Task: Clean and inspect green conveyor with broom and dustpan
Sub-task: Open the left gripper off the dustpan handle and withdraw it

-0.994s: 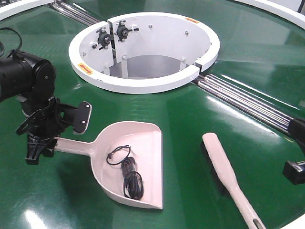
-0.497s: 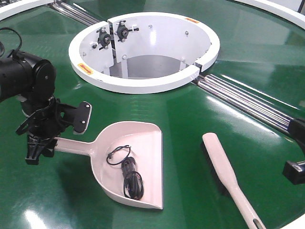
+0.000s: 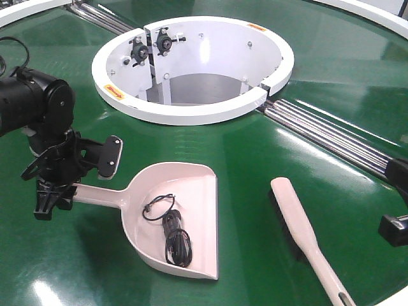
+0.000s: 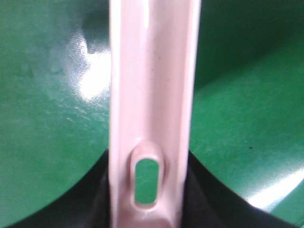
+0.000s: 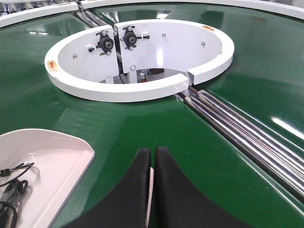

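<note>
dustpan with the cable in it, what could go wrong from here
The cable lies loose in the dustpan; tipping the pan toward its open edge could spill it back onto the conveyor. The right tool is shut and apart from the broom, so it may shove the broom rather than grasp it.

White ring housing (image 3: 191, 113) with bearing mounts (image 3: 164, 43), orange stickers, coiled black cable (image 3: 175, 239)

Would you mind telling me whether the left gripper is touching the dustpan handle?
Touching. In the left wrist view the dustpan handle runs between the dark fingers of the left gripper, pressed against both sides.
</note>
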Motion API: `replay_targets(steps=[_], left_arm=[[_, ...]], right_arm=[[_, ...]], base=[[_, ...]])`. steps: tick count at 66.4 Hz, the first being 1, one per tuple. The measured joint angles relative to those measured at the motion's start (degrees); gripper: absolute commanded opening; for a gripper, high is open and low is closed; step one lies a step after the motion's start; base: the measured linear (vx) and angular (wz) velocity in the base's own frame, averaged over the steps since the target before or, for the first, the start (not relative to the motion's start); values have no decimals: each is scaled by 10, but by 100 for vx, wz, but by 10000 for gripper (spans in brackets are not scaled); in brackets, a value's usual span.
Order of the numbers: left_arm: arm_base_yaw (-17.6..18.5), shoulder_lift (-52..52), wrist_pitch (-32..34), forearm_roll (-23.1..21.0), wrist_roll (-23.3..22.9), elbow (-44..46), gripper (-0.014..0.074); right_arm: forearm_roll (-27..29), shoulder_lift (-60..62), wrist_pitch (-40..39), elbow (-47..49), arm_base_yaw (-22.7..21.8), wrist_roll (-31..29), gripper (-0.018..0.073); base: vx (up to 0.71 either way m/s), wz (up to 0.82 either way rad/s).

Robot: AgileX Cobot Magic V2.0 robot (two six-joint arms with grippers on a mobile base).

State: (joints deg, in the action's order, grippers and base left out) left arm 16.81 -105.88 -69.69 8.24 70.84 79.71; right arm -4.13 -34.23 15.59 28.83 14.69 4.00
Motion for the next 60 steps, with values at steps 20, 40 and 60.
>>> replay_targets(steps=[20, 40, 60], left_arm=[[1, 0, 0, -5, 0, 0, 411], [3, 0, 0, -7, -53, 0, 587], [3, 75, 17, 3, -181, 0, 587]], right_arm=[[0, 0, 0, 0, 0, 0, -10], [0, 0, 0, 0, 0, 0, -10], [0, 0, -1, 0, 0, 0, -10]], base=[[0, 0], [0, 0], [0, 0]])
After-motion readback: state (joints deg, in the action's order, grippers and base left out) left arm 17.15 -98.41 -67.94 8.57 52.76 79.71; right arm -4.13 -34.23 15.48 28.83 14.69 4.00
